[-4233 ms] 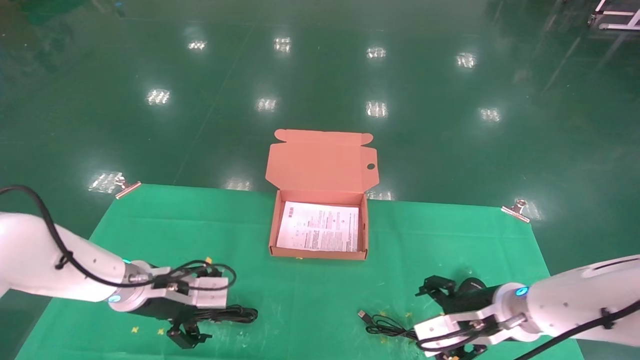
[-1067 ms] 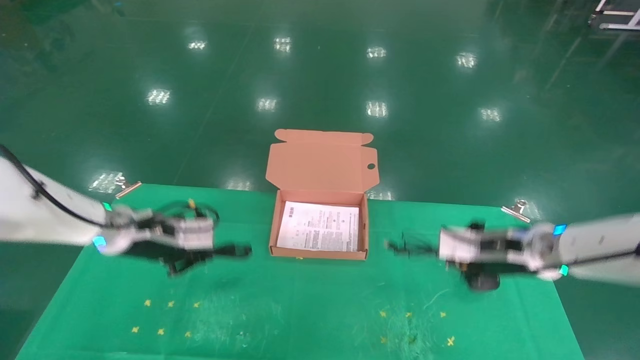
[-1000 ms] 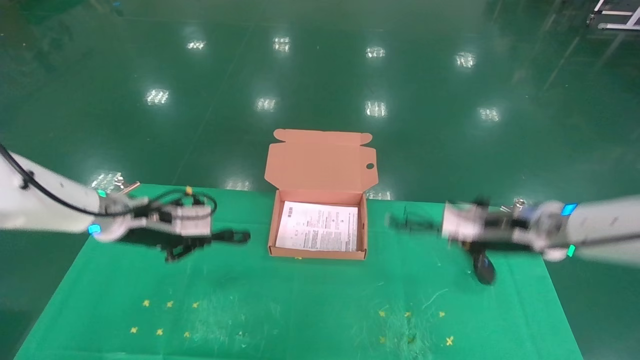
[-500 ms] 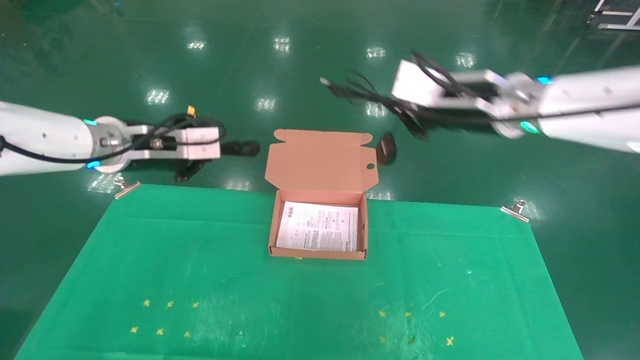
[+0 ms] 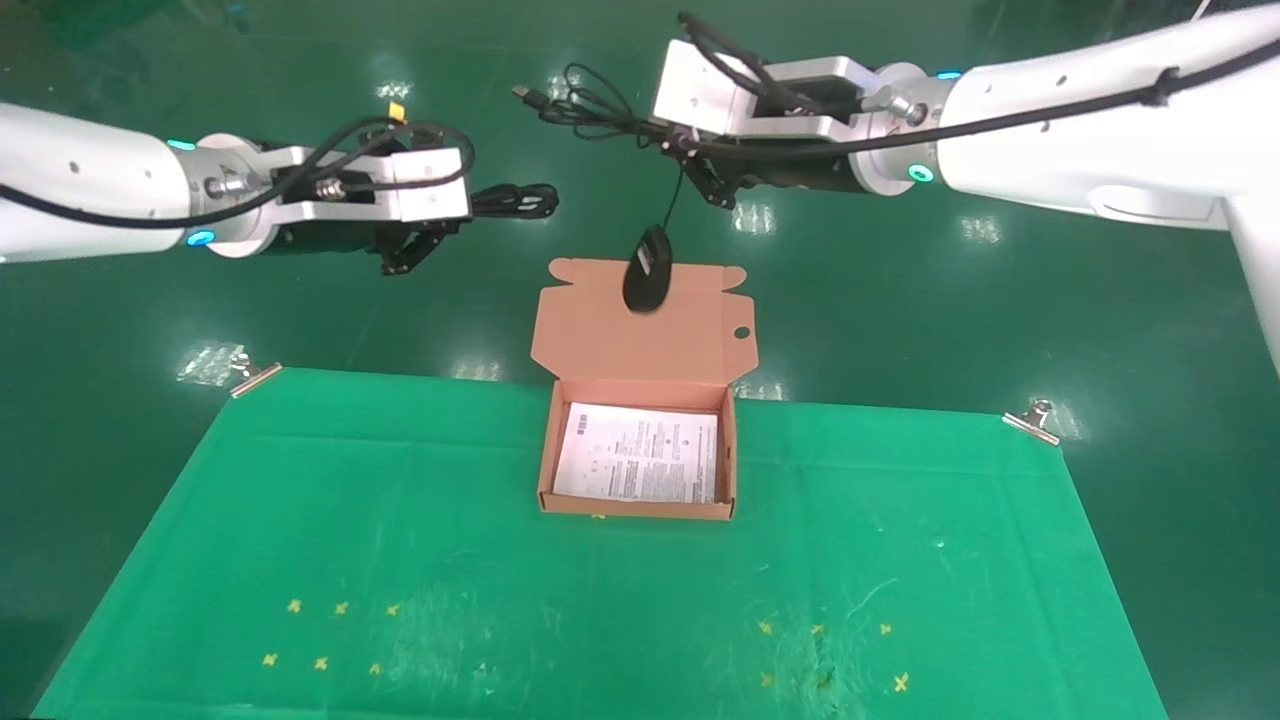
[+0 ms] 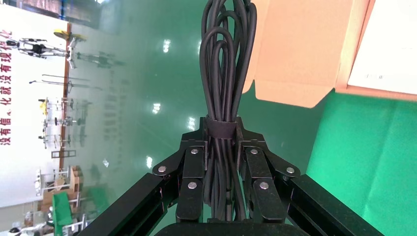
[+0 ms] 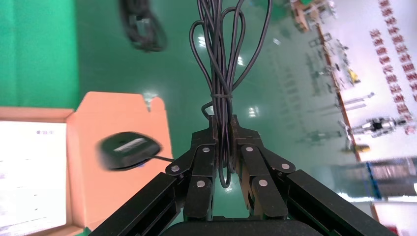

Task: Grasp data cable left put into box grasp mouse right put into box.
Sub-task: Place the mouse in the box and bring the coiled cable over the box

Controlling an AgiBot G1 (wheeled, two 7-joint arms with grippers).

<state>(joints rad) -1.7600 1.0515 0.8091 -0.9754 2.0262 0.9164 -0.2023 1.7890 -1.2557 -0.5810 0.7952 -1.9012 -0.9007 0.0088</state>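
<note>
My left gripper (image 5: 440,215) is raised high, left of the box, and is shut on the data cable (image 5: 515,200), a tight black bundle that sticks out past its fingers (image 6: 223,73). My right gripper (image 5: 700,170) is raised above the box lid and is shut on the mouse's bundled cord (image 5: 590,105) (image 7: 221,64). The black mouse (image 5: 645,282) hangs free below it on its cord, in front of the open lid (image 7: 129,150). The orange-brown box (image 5: 637,508) sits open at the table's far middle, with a white printed sheet inside.
The green cloth table (image 5: 400,560) is held by metal clips at its far corners (image 5: 255,375) (image 5: 1030,418). Small yellow marks dot the cloth near the front. A shiny green floor lies beyond the table.
Both arms have risen from near the table to high above it. The right arm has swung left, so the hanging mouse is now over the box lid. The left arm rose with the cable.
</note>
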